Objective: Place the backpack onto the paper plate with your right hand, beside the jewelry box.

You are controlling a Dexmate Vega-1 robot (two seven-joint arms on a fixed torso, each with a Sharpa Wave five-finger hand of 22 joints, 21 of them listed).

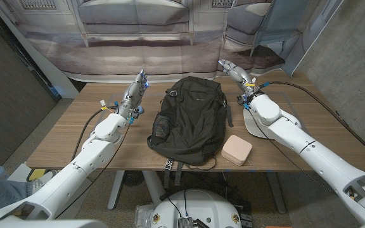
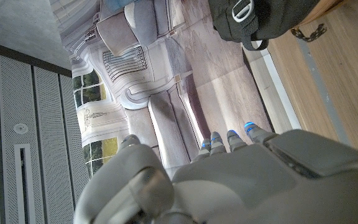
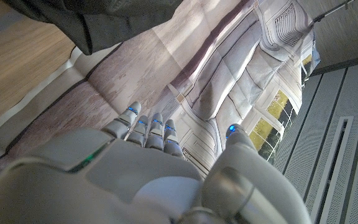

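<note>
Black fabric backpack [image 1: 192,120]: lies flat at mid-table between both arms, pink jewelry box [image 1: 237,150] just beside its near right corner, paper plate [image 1: 256,124] partly hidden under the right forearm. Right hand [image 1: 236,73]: raised beyond the bag's far right corner, fingers extended, holding nothing; left hand [image 1: 136,88] likewise empty. Advice: grip the top handle or shoulder strap, lift clear, avoid nudging the box.
</note>
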